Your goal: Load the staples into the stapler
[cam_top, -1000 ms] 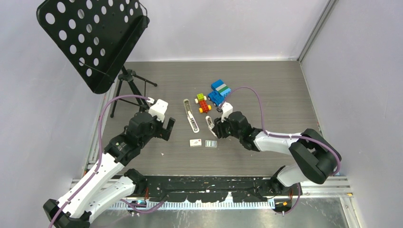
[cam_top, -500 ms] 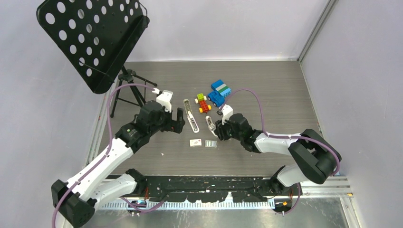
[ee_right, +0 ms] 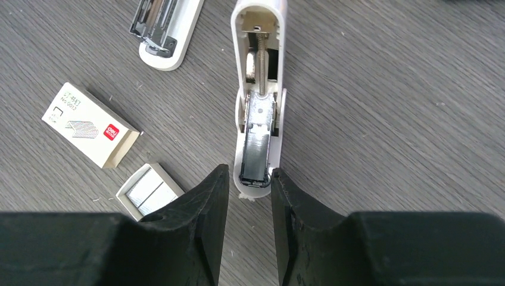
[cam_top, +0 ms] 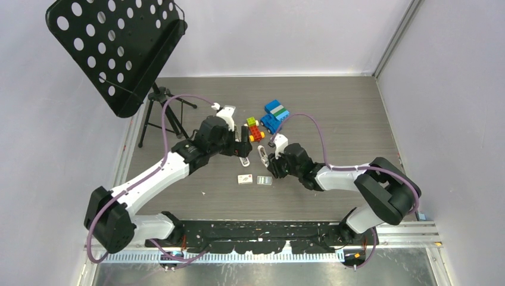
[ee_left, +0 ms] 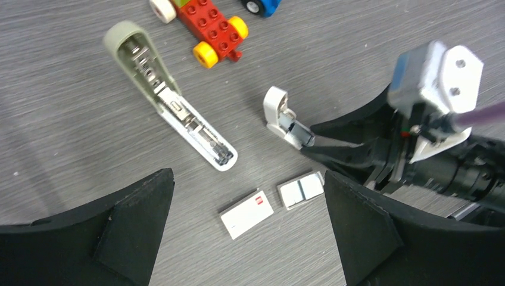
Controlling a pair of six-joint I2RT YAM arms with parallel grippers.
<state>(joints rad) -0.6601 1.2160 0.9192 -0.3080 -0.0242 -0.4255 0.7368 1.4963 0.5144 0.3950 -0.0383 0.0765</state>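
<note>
Lying just beside right jaws: staples

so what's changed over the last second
The left gripper swung right and forward to hover over the stapler, jaws open. The right gripper narrowed around the small white piece. The stapler, staples, box and toy cars stayed put.

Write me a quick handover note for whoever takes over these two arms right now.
Left gripper: jaws wide open, empty, hovering near the stapler.
Right gripper: jaws set closely around the near end of the small white piece; a firm grip is unclear.
The stapler lies opened out on the table, insides up. The staples lie on the table beside the small box, untouched.
Done: stapler opened.
Left: pick up the staples, seat them in the stapler, close it.
</note>
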